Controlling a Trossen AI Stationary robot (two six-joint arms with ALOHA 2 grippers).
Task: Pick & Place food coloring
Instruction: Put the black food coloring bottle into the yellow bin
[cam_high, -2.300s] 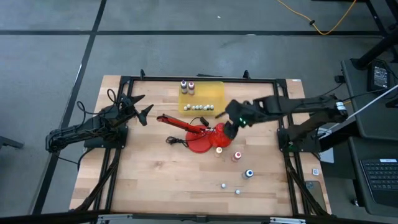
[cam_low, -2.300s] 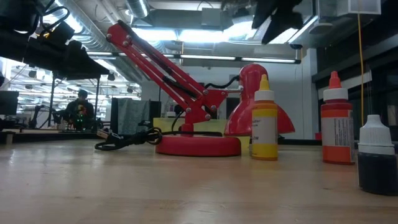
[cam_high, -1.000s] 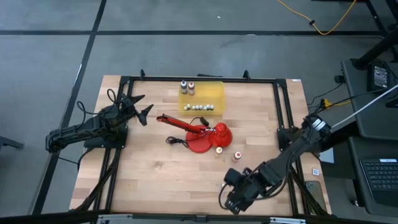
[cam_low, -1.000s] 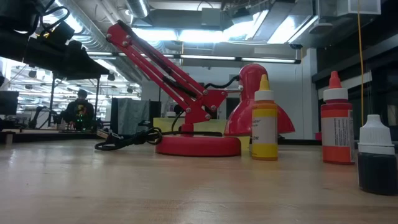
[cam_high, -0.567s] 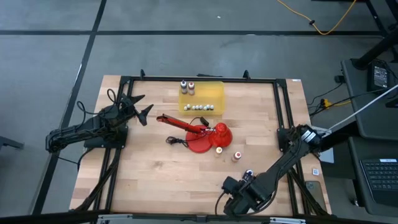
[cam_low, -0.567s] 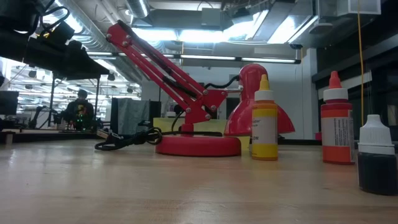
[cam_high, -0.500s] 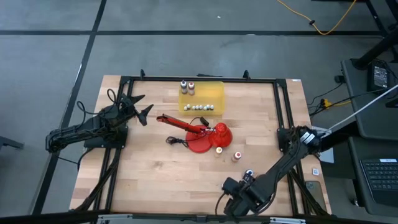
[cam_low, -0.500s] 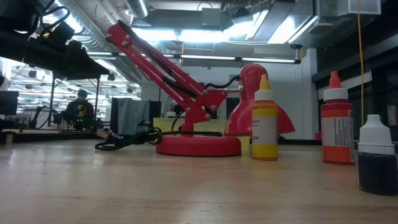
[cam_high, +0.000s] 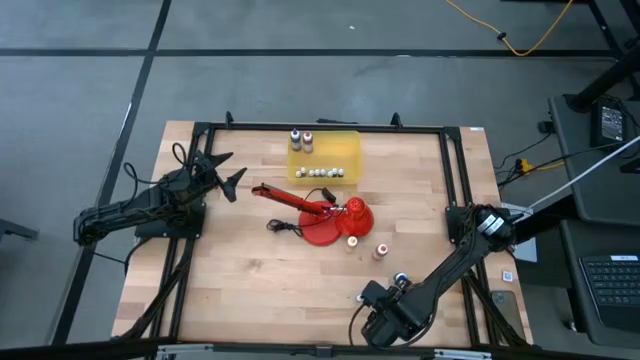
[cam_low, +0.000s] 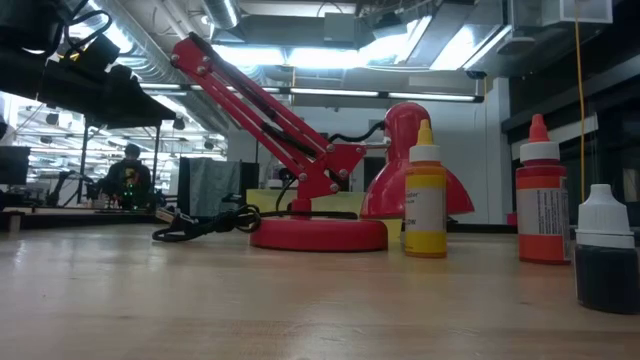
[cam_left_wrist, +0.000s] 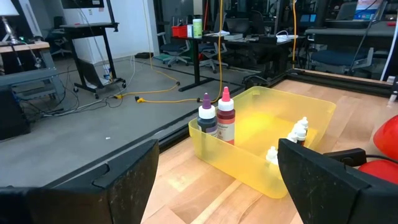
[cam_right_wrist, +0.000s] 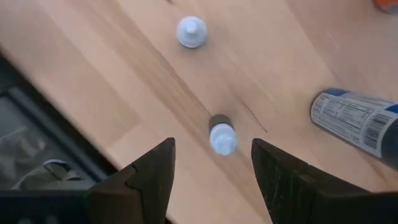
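My right gripper (cam_right_wrist: 214, 167) hangs open over the table's near right part (cam_high: 380, 320), fingers pointing down. Below it stand two tiny pale-capped dropper bottles: one (cam_right_wrist: 222, 138) in line with the gap between the fingers, the other (cam_right_wrist: 191, 31) farther off. The blue bottle (cam_right_wrist: 357, 121) (cam_high: 400, 280) stands beside them. The yellow bottle (cam_high: 352, 241) (cam_low: 425, 200) and the orange-red one (cam_high: 381, 250) (cam_low: 541, 200) stand by the red lamp. The purple (cam_left_wrist: 206, 115) and dark red (cam_left_wrist: 225, 115) bottles stand in the yellow tray (cam_high: 324, 158). My left gripper (cam_high: 225, 175) waits open at the left.
A red desk lamp (cam_high: 325, 215) stands mid-table with its black cord (cam_low: 205, 225). Several small pale-capped bottles (cam_high: 320, 172) lie in the yellow tray (cam_left_wrist: 249, 158). The table's near edge (cam_right_wrist: 68, 130) runs just below my right gripper. A black frame (cam_high: 455, 200) borders the table.
My right arm has sunk lower over the table's near right part and drawn far toward the near edge, so the blue bottle shows beside it in the high view. The bottles have stayed where they were.
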